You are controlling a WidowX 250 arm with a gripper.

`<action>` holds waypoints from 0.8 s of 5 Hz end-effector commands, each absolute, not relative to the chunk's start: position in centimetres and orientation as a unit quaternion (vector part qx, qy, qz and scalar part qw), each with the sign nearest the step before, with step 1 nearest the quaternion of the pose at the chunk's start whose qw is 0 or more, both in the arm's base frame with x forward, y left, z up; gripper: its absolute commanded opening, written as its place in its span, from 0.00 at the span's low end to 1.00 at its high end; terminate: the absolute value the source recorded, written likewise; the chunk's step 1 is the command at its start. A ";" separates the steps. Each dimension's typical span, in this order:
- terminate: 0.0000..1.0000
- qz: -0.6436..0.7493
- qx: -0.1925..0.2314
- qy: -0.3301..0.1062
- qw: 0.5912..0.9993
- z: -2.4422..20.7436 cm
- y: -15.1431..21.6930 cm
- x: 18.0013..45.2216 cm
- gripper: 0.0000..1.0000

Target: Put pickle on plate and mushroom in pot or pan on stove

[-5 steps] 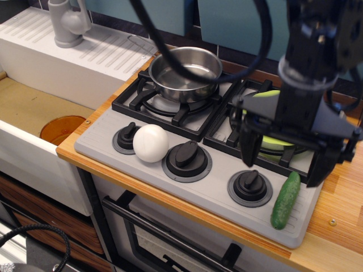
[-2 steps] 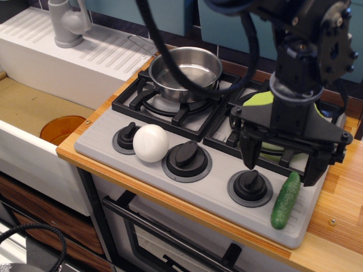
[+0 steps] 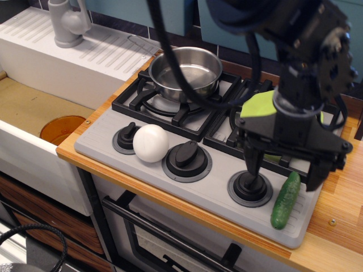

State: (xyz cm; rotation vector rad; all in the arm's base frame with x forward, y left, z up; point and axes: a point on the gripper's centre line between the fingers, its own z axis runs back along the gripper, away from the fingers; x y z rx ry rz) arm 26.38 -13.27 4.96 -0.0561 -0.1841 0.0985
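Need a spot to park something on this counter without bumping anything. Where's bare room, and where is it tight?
Free: the wood strip right of the stove, beyond the pickle, and the ribbed drainboard left of the pan. Crowded: the stove's front row, where the mushroom sits between knobs, and the right burner, where the open gripper hangs over the plate.

Toy kitchen: stove, sink.

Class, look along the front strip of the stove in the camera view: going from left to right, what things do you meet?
Left knob → mushroom → middle knob → right knob → pickle.
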 end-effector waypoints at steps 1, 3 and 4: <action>0.00 0.044 -0.039 -0.118 0.991 4.3 -14.1 27.4 1.00; 0.00 0.047 -0.033 -0.126 0.990 3.5 -15.1 27.4 1.00; 0.00 0.047 -0.030 -0.131 0.990 2.9 -15.3 27.5 1.00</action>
